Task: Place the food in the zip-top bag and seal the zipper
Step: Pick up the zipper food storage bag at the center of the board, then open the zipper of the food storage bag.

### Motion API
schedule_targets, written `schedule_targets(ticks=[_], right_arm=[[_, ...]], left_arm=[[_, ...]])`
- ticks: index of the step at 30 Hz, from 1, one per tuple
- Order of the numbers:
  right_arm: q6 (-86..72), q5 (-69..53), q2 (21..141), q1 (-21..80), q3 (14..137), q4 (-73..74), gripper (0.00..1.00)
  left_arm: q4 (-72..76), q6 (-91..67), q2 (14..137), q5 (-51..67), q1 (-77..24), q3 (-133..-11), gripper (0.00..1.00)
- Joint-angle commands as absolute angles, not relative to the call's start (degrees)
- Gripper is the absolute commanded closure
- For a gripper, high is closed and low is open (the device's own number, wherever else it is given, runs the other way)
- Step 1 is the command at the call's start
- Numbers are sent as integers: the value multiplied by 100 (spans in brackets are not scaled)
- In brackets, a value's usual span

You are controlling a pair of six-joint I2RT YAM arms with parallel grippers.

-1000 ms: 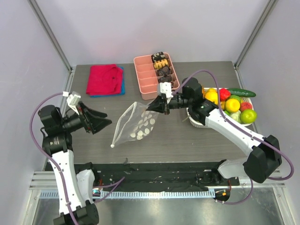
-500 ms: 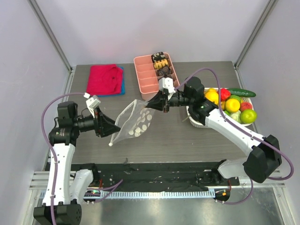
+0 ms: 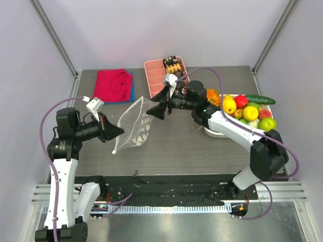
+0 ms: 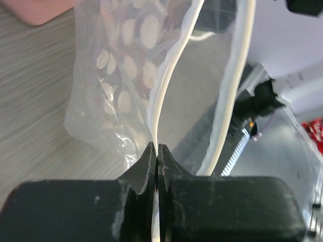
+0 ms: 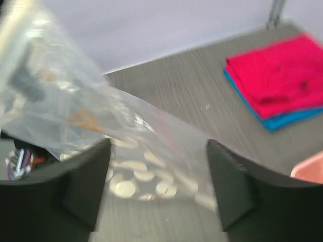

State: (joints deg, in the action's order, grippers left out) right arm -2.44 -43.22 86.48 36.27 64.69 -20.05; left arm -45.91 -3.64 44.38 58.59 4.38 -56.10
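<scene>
The zip-top bag (image 3: 133, 126), clear with pale round food slices inside, hangs tilted over the table's middle. My left gripper (image 3: 119, 132) is shut on its near-left edge. In the left wrist view, the left gripper (image 4: 156, 150) pinches the white zipper (image 4: 166, 85) strip, and the bag's mouth gapes open beyond. The small white slider (image 3: 115, 151) hangs at the bag's lower end. My right gripper (image 3: 157, 103) stands open at the bag's upper right corner, and the bag (image 5: 146, 156) lies between and below its spread fingers (image 5: 232, 186). The food is in the bag; at the right lie a red fruit (image 3: 241, 101) and a round green one (image 3: 267, 124).
A white tray (image 3: 212, 132) at the right holds the fruits, lemons and a cucumber (image 3: 260, 99). A pink compartment tray (image 3: 157, 83) with dark snacks stands at the back middle. A red cloth (image 3: 112, 84) on a blue one lies at the back left.
The left arm came in and shut on the bag's zipper edge. The right gripper opened and let go of the bag. The bag shifted left.
</scene>
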Motion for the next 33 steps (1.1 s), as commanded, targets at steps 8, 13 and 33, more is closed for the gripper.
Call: schedule_targets(ticks=[8,13,33], right_arm=[[-3012,-3374,8166,3305,6813,-211,26],[-3954,-3832,8191,3296,5961,-412,28],[-5062,-2725,8578,3559,5441,-553,27]], left_arm=[[-4836,-1968,4720,2480,-392,-5908,99],[-3798,-2934,5173,769,-1992,-5414,99],[-3120,-4341,7322,1002,-2988,-6425,100]])
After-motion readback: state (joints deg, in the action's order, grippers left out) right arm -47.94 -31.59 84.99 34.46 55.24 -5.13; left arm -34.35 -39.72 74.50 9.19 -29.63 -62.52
